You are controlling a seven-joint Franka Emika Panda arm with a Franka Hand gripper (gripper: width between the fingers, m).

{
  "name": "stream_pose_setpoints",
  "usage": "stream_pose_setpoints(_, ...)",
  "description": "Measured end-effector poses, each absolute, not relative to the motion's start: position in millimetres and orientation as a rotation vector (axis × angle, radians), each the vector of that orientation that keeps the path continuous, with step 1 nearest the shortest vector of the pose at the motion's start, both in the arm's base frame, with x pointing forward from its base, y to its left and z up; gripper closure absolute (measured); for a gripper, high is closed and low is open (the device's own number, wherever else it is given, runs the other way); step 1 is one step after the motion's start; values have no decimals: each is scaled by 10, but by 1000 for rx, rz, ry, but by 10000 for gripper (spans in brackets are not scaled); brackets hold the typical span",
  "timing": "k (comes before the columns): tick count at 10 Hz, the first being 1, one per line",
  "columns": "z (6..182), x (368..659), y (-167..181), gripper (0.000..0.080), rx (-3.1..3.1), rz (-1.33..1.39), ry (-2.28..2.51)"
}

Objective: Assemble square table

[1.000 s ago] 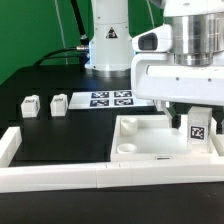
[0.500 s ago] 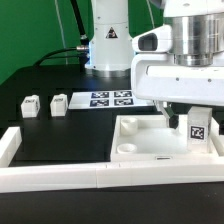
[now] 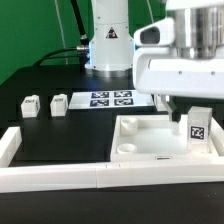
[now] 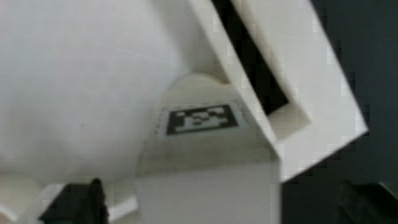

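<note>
The tabletop is plain white, and the upright leg at its far right is white with a black-and-white checkered tag. On the black table, the left leg and second leg are white with what seem dark tags. The marker board is white with black tag squares, and the near border wall is white.

Black table carries tabletop, two legs, marker board.

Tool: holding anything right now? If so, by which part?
Nothing held. The tool is open above the white leg, which stands upright on its own in a corner of the tabletop.
</note>
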State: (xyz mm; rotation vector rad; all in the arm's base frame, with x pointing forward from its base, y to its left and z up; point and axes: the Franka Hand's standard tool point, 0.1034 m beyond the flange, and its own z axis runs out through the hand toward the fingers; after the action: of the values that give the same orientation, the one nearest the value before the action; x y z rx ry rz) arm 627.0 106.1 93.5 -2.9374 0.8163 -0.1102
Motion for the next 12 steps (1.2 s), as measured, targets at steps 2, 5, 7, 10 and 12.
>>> stream_pose_setpoints(2,1204,6157,1193,150,-2941,-130,730)
stream_pose_setpoints(5,1230,6139,1203,150,-3015,-153,400)
stream_pose_setpoints(7,1224,6137,1195,150,-3042,-161,210)
stream_pose_setpoints(10,1024,5782,1195,150,-3080,-84,-38)
stream_pose_setpoints(12,891,5355,1072,150,-3089,-19,-226)
